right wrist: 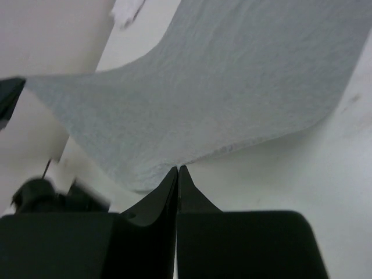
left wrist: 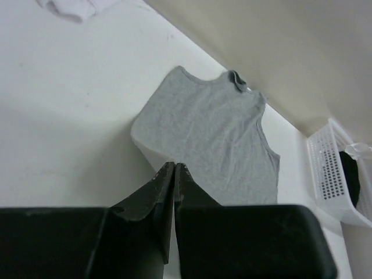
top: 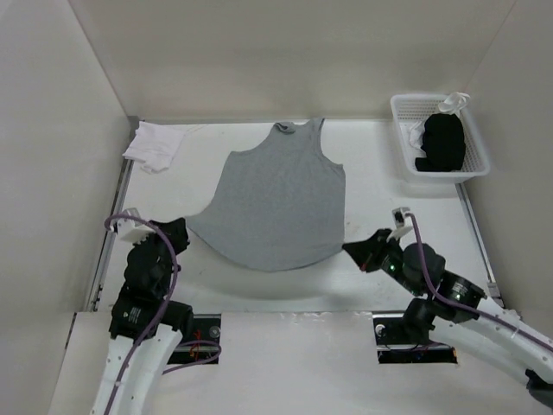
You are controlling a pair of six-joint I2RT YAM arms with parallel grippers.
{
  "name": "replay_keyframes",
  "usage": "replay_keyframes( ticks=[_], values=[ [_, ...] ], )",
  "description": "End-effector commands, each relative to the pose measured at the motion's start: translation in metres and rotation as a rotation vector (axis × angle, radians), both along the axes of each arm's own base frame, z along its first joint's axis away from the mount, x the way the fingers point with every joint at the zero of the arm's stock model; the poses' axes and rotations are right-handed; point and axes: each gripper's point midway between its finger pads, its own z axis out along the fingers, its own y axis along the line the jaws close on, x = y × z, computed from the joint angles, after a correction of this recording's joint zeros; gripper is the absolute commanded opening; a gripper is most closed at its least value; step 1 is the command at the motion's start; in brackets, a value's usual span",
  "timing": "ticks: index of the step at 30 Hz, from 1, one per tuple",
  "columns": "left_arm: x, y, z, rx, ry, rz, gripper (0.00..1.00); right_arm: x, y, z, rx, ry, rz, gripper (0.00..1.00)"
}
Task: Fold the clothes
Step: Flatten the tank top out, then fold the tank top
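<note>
- Pinching with its jaws clamped on the fabric, the left gripper (top: pixel 179 232) holds the hem corner of the plain grey sleeveless knit tank top (top: pixel 278 194), at the garment's 8 o'clock.
- The right gripper (top: pixel 350 251), likewise clamped, holds the opposite hem corner at 4 o'clock.
- Overhead, the top lies spread mid-way across the white table (top: pixel 371 186), neck toward 12 o'clock.
- A crumpled white cloth (top: pixel 154 144) sits at 10 o'clock.
- A white perforated plastic basket (top: pixel 399 143) at 2 o'clock holds a black garment (top: pixel 442 143).
- The right wrist view shows the hem raised off the table, taut toward the far corner.
- The left wrist view shows the fingertips (left wrist: pixel 165 174) closed on the hem.
</note>
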Motion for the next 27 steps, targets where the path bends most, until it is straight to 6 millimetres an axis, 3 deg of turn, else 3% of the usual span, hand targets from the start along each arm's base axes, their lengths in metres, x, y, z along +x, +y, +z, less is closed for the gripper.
replay_keyframes(
  ticks=[1, 4, 8, 11, 14, 16, 19, 21, 24, 27],
  values=[
    [-0.025, 0.000, -0.011, -0.083, 0.047, 0.011, 0.01, -0.040, 0.006, -0.037, 0.062, 0.191, 0.032, 0.00],
    [-0.041, -0.003, -0.009, -0.156, 0.077, 0.008, 0.01, -0.076, 0.007, -0.053, 0.068, 0.299, 0.089, 0.00],
    [-0.058, 0.012, 0.003, -0.172, 0.054, 0.056, 0.00, -0.105, 0.013, -0.045, 0.070, 0.341, 0.143, 0.00],
    [-0.061, 0.018, 0.012, -0.162, 0.012, 0.076, 0.00, -0.110, 0.014, -0.036, 0.028, 0.305, 0.127, 0.00],
    [-0.044, 0.010, -0.007, -0.115, 0.075, 0.050, 0.00, -0.103, 0.014, -0.041, -0.018, 0.297, 0.076, 0.00],
    [-0.028, 0.003, -0.027, -0.118, 0.114, 0.034, 0.00, -0.087, 0.009, -0.055, -0.050, 0.299, -0.010, 0.00],
    [-0.001, -0.001, -0.025, -0.129, 0.079, 0.044, 0.00, -0.055, 0.001, -0.059, -0.082, 0.258, -0.107, 0.00],
    [0.024, -0.001, -0.007, -0.133, 0.032, 0.069, 0.00, -0.025, -0.002, -0.043, -0.087, 0.176, -0.156, 0.00],
    [0.068, -0.008, 0.029, -0.154, -0.046, 0.082, 0.00, 0.029, -0.007, -0.002, -0.044, 0.052, -0.211, 0.00],
    [0.119, -0.020, 0.044, -0.155, -0.074, 0.086, 0.00, 0.092, -0.022, 0.026, -0.007, -0.020, -0.274, 0.00]
  ],
)
